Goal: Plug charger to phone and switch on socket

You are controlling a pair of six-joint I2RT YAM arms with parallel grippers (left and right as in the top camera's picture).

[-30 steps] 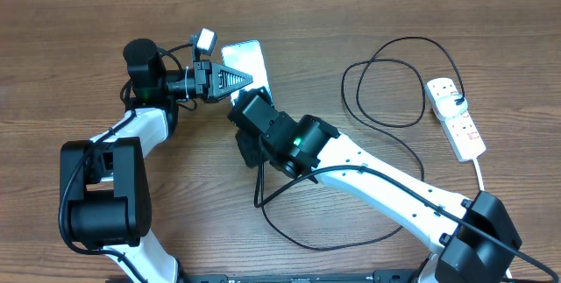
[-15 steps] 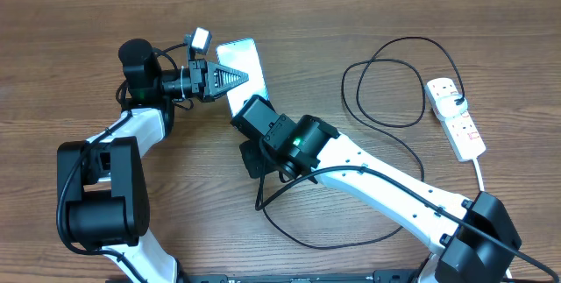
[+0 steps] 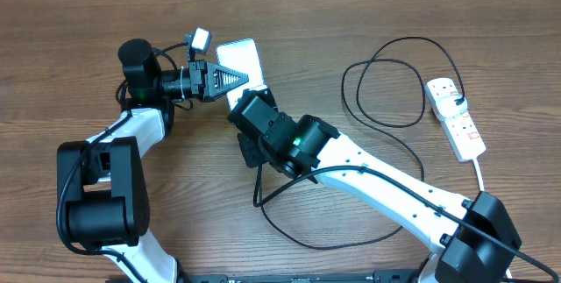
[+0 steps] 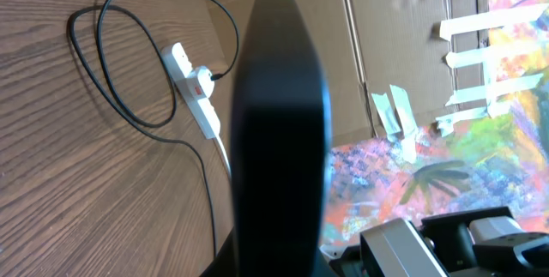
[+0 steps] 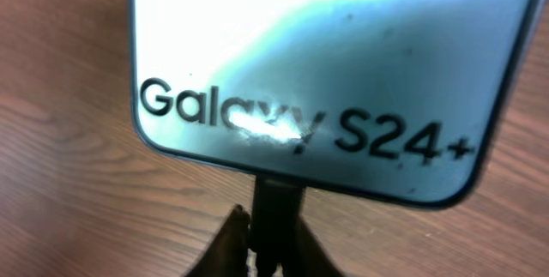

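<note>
The phone (image 3: 238, 55) is held in the air above the upper middle of the table, its "Galaxy S24+" end toward my right gripper (image 3: 252, 101). My left gripper (image 3: 243, 77) is shut on the phone's left edge; in the left wrist view the phone (image 4: 279, 123) shows edge-on as a dark slab. In the right wrist view my right gripper (image 5: 276, 247) is shut on the charger's black connector tip (image 5: 279, 204), which touches the middle of the bottom edge of the phone (image 5: 326, 54). The black charger cable (image 3: 394, 121) loops to the white adapter (image 3: 454, 101) in the socket (image 3: 460, 125).
The cable trails under my right arm in a big loop (image 3: 289, 230) near the front edge. The socket (image 4: 193, 93) and its white cord (image 3: 480, 173) lie at the far right. A cardboard wall (image 4: 377, 45) stands behind the table.
My left gripper and the phone shifted slightly left and back. My right gripper drew back a little, then moved up again so the connector tip meets the phone's bottom edge.
</note>
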